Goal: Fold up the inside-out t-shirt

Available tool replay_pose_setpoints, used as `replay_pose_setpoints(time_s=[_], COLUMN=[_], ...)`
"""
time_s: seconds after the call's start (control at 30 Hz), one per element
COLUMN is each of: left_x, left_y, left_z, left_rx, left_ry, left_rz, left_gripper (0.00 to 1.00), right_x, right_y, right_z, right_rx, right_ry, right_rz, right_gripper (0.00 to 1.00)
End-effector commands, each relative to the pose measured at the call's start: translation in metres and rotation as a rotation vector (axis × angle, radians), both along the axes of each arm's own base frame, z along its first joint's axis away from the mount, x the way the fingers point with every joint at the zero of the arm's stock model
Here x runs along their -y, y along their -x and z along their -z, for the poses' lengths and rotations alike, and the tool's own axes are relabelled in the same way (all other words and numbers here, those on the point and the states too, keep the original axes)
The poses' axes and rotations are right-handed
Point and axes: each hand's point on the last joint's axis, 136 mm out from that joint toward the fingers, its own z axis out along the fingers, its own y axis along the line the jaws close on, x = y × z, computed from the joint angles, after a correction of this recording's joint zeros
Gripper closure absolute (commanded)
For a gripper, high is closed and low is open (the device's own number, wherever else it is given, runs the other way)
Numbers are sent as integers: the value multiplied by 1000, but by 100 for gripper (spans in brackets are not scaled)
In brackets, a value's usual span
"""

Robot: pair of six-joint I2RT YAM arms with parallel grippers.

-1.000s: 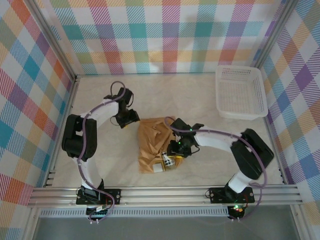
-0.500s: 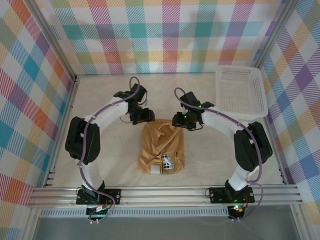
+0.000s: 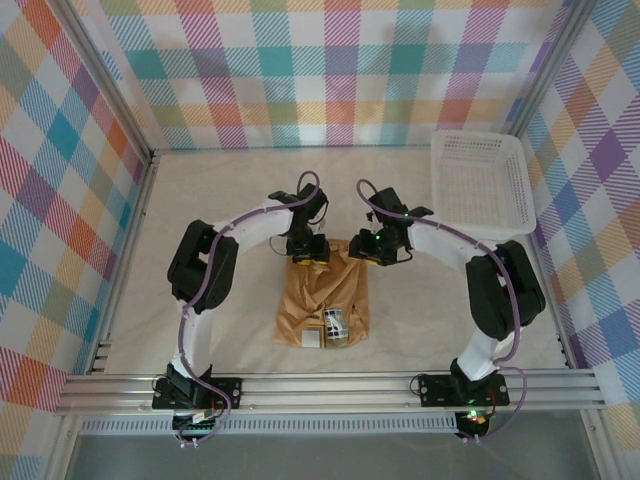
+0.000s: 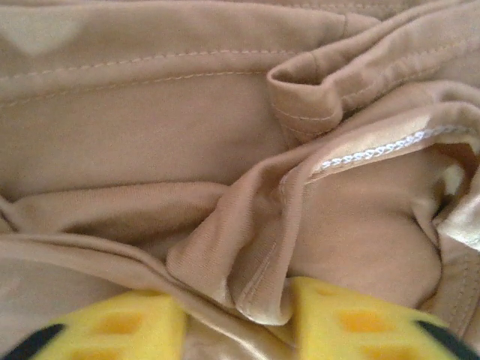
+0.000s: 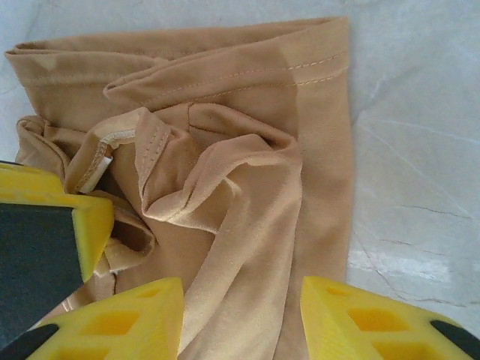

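1. Shirt edge nearest my bases: the inside-out t-shirt (image 3: 320,300) lies folded mid-table, with its white label (image 3: 313,338) at that near edge.
2. At its far edge my left gripper (image 4: 238,322) straddles a raised fold (image 4: 247,247); I cannot tell whether it is pinched.
3. My right gripper (image 5: 241,315) hovers released over the far right corner.
4. Open table (image 3: 220,200) lies left and right; the basket (image 3: 478,231) sits far right.

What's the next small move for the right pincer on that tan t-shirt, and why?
Probably lower the right pincer and close it on the edge of the tan soft fabric t-shirt beneath it. Its yellow fingers stand apart over the cloth near the shirt's corner with nothing pinched, while the left pincer has a fold between its fingers.
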Motion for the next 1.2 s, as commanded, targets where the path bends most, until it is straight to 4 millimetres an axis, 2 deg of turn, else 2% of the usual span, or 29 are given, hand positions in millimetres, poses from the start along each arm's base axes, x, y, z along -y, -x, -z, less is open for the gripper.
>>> replay_pose_setpoints(time_s=[0.0,0.13,0.23,0.27,0.37,0.43,0.47,0.6,0.7,0.8,0.97,1.07,1.17], left_x=[-5,-15,-20,-22,-31,-39,-44,-61,-73,-78,-66,-63,-69], left_y=[0,-5,-9,-10,-13,-17,-19,-30,-38,-45,-57,-65,-67], left_z=[-4,-14,-24,-27,-35,-39,-40,-43,-41,-40,-37,-27,-23], left_rx=[-5,13,28,32,38,39,36,29,22,18,20,10,6], left_ry=[-44,-102,-137,-147,-169,-176,-177,-163,-161,-148,-89,-91,-139], left_rz=[-6,-30,-41,-44,-59,-79,-88,-139,-165,-183,-194,-198,-192], left_gripper=[75,94,100,100,100,100,100,100,100,100,96,88,68], right_x=[-9,-19,-25,-27,-25,-18,-15,5,19,25,9,0,-8], right_y=[2,-5,-14,-17,-21,-22,-23,-25,-25,-30,-48,-62,-72], right_z=[12,18,20,20,24,17,11,-14,-22,-20,-2,13,19], right_rx=[-39,-67,-65,-65,-80,-63,-49,15,31,31,21,7,-8], right_ry=[-26,-40,-41,-43,-9,28,39,94,124,125,84,78,77], right_rz=[-19,-29,-29,-27,-22,-16,-14,6,26,41,21,3,-15], right_gripper=[55,56,58,62,88,99,100,100,100,100,100,96,87])
